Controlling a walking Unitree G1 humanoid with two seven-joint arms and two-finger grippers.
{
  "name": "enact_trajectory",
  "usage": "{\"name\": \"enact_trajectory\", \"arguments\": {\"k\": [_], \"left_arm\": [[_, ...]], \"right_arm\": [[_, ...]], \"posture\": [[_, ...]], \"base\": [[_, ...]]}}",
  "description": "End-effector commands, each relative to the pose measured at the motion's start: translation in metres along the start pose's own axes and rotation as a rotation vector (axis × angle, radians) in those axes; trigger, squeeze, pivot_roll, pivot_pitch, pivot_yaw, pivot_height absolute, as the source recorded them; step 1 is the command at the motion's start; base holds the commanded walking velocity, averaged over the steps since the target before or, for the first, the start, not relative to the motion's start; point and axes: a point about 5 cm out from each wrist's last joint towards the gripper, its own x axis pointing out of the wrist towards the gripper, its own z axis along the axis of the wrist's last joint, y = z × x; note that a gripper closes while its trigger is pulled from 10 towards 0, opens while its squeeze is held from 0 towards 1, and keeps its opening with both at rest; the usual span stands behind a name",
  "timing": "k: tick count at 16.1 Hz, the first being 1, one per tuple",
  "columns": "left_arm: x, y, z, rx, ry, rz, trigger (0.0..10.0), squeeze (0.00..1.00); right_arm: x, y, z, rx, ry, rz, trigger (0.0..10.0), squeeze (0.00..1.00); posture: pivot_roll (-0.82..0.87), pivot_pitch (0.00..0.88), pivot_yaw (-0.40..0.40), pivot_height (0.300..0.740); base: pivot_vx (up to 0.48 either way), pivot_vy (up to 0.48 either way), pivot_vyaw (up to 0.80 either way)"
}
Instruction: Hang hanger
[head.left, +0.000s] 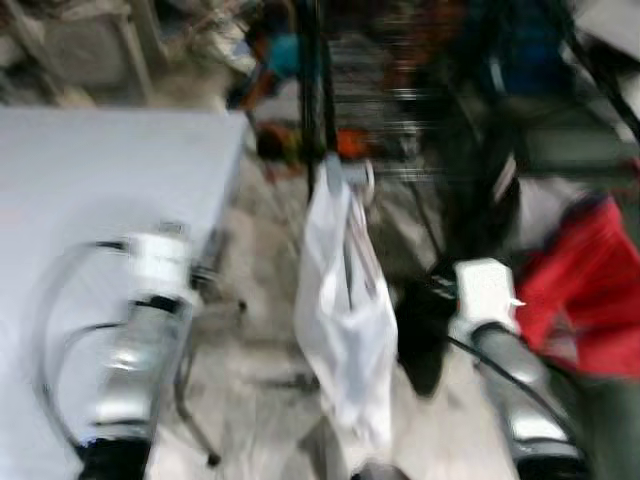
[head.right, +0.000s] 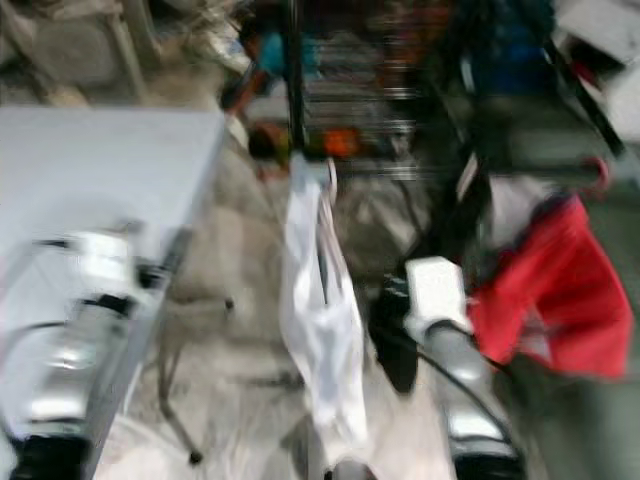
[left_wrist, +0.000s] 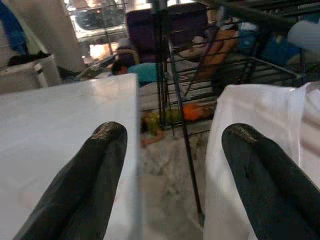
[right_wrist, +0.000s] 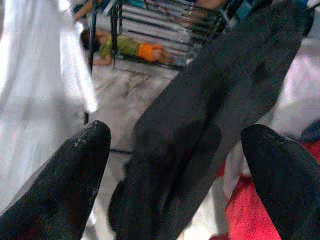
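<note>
A white garment (head.left: 345, 300) hangs from a dark rack pole (head.left: 312, 90) in the middle; its top is blurred and I cannot make out a hanger. To its right hang a black garment (right_wrist: 200, 115) and a red garment (head.left: 580, 290). My left gripper (left_wrist: 172, 132) is open with nothing between its fingers, between the table edge and the white garment (left_wrist: 255, 165). My right gripper (right_wrist: 177, 131) is open too, facing the black garment, with the white cloth (right_wrist: 35, 85) to one side. Both silver arms, left (head.left: 145, 350) and right (head.left: 515, 390), reach forward.
A pale grey table (head.left: 90, 180) stands at the left, its thin leg (head.left: 195, 420) on the mottled floor. A dark wire rack (head.left: 420, 100) with clutter stands behind the garments. Orange and green things (left_wrist: 170, 115) lie on the floor by the rack.
</note>
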Motion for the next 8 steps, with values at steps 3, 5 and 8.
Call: {"name": "enact_trajectory", "arguments": {"k": [3,5,8], "left_arm": [[-0.006,0.019,-0.001,0.030,0.019,0.062,10.0,0.00],[-0.006,0.020,-0.002,0.031,0.023,0.071,10.0,0.00],[-0.008,0.024,-0.002,0.039,0.031,0.084,10.0,0.00]], "right_arm": [[0.005,0.015,0.010,0.022,-0.025,0.092,10.0,0.00],[0.006,0.013,0.016,0.031,-0.057,0.084,10.0,0.00],[0.008,0.018,0.029,0.049,-0.107,0.116,10.0,0.00]], "posture": [[-0.05,0.009,-0.009,0.740],[-0.05,0.010,-0.010,0.740],[-0.05,0.011,-0.011,0.740]], "base": [[0.000,0.000,0.00],[0.000,0.000,0.00],[0.000,0.000,0.00]]}}
